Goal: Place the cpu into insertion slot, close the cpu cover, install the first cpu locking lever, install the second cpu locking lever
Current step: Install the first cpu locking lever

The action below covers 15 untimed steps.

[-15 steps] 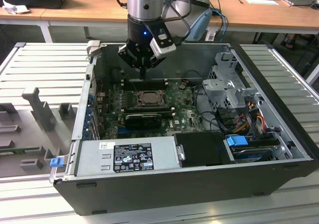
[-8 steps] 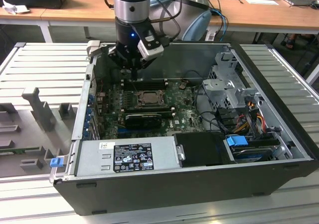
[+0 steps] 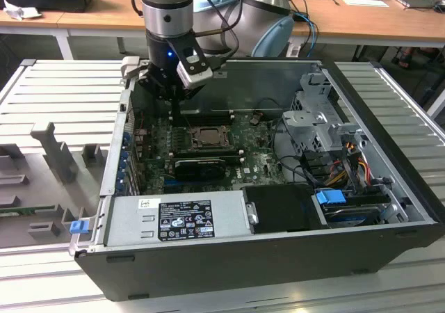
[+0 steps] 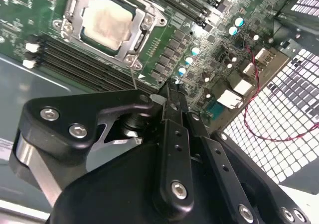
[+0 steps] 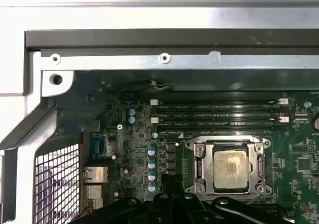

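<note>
The cpu (image 3: 206,136) (image 4: 107,21) (image 5: 230,169), pale silvery-beige, lies flat in the insertion slot (image 5: 199,188) on the green board. The silver cpu cover (image 4: 145,21) (image 5: 259,149) lies down around it, and the chip shows through its window. A thin metal lever (image 4: 133,78) runs from the socket's corner toward the fingertips. My gripper (image 3: 174,110) (image 4: 172,92) (image 5: 172,186) hangs above the board, beside the socket on the exterior view's left. Its black fingers are shut together with nothing between them.
The open computer case (image 3: 389,209) surrounds the board. Rows of black memory slots (image 5: 219,115) run along the socket. A black ribbed card (image 3: 200,165), a grey power supply (image 3: 174,215) and a drive cage (image 3: 316,122) with cables stand nearby. A mesh panel (image 5: 55,184) closes one side.
</note>
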Each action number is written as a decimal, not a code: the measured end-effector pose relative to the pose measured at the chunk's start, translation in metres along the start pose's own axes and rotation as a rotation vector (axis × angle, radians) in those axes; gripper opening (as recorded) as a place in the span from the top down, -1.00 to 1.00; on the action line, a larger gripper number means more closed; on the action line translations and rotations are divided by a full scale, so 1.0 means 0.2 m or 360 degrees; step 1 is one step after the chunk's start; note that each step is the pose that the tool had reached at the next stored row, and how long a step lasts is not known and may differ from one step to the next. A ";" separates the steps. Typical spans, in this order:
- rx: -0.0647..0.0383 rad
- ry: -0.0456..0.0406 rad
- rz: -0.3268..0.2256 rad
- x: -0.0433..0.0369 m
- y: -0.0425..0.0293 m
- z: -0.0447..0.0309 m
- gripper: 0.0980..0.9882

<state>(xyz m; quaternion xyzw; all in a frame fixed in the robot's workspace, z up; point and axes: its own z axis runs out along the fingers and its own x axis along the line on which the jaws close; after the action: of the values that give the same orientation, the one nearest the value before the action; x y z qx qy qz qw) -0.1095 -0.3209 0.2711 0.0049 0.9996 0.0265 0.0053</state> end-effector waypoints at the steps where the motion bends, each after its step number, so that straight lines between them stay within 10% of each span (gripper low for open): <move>1: 0.0000 0.0000 0.0000 0.006 0.000 0.008 0.98; 15: -0.0007 0.0001 -0.0012 0.022 0.103 0.059 0.98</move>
<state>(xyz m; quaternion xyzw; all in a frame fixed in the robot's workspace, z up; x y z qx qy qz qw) -0.1135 -0.2996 0.2603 0.0012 0.9996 0.0288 0.0052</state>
